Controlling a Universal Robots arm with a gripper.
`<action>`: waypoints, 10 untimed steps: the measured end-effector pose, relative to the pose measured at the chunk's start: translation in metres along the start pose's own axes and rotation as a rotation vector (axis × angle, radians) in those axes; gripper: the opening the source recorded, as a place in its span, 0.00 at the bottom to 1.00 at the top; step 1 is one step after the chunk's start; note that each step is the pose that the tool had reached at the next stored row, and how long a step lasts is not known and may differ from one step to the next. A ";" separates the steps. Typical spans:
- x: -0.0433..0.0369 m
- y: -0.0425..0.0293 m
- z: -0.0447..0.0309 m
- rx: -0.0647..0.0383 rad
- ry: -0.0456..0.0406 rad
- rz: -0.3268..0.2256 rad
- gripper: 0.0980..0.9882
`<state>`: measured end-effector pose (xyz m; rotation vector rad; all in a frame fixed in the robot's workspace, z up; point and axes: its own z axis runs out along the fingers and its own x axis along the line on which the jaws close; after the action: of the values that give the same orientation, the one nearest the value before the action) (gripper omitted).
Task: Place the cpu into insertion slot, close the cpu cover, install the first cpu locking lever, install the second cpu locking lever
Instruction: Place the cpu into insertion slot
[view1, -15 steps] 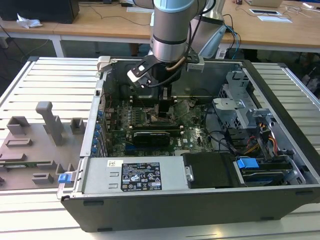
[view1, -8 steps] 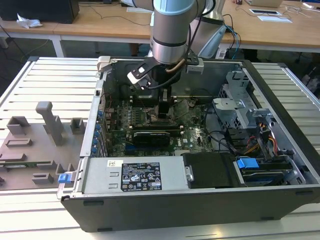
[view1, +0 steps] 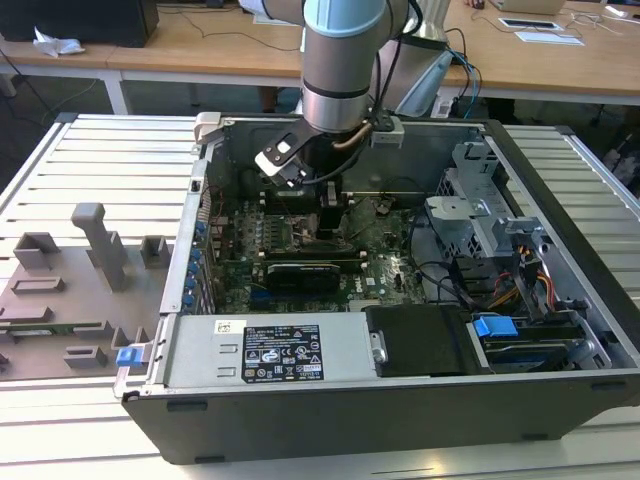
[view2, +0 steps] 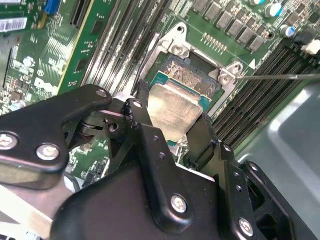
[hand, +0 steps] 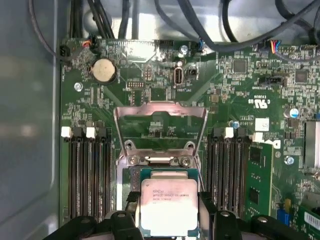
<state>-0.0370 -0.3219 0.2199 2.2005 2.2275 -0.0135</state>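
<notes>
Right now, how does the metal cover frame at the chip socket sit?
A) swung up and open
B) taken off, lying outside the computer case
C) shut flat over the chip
A: in the first wrist view the cpu cover stands swung up, open, and the gripper grips the cpu beside it.

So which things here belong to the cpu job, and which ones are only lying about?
Belong to the job:
claw, closed on the cpu
insertion slot, beneath the cpu
cpu cover, standing open

Only lying about:
memory slots
round battery
cables
grey blocks
</notes>
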 end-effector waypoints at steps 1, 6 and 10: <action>0.0000 -0.0013 0.0002 0.000 0.0000 0.000 0.50; 0.0001 -0.0115 0.0021 0.000 -0.0001 0.000 0.50; 0.0004 -0.0154 0.0070 0.000 0.0000 0.000 0.50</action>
<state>-0.0525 -0.3218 0.2129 2.2001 2.2276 -0.0131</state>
